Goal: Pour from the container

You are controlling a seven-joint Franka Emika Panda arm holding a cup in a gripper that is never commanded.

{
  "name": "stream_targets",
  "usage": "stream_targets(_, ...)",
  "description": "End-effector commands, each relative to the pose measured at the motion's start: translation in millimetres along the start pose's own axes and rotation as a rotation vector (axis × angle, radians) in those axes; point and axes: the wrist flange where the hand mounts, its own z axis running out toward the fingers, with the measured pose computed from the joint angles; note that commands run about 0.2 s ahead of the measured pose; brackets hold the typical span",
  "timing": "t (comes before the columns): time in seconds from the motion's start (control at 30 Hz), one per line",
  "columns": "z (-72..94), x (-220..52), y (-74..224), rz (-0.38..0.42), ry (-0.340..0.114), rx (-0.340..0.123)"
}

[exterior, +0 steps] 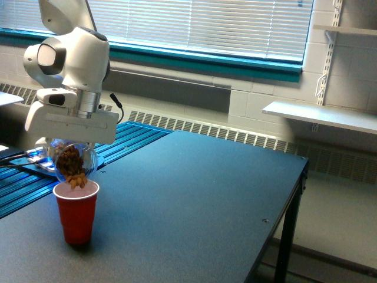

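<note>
The container (72,161), a small clear rounded jar with brown nut-like pieces inside, hangs tipped steeply just above the red cup (76,211) at the exterior view's left. Brown pieces reach the jar's lower mouth, right over the cup's rim. My white gripper (70,147) is shut on the container; its fingers are hidden behind the jar and the wide gripper body. The red cup stands upright on the dark table (194,194).
A blue ribbed panel (126,138) with cables lies behind the cup, at the table's left. The table's right edge (297,188) drops to the floor. A white wall shelf (321,115) hangs at the right.
</note>
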Motion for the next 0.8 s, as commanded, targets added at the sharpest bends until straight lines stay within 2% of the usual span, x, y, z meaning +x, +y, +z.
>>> stream_targets(0.03, 0.1, -3.7, -6.4, -0.007, -0.005, -0.007)
stream_targets(0.8, -1.9, -4.1, -10.7, -0.024, -0.016, -0.024)
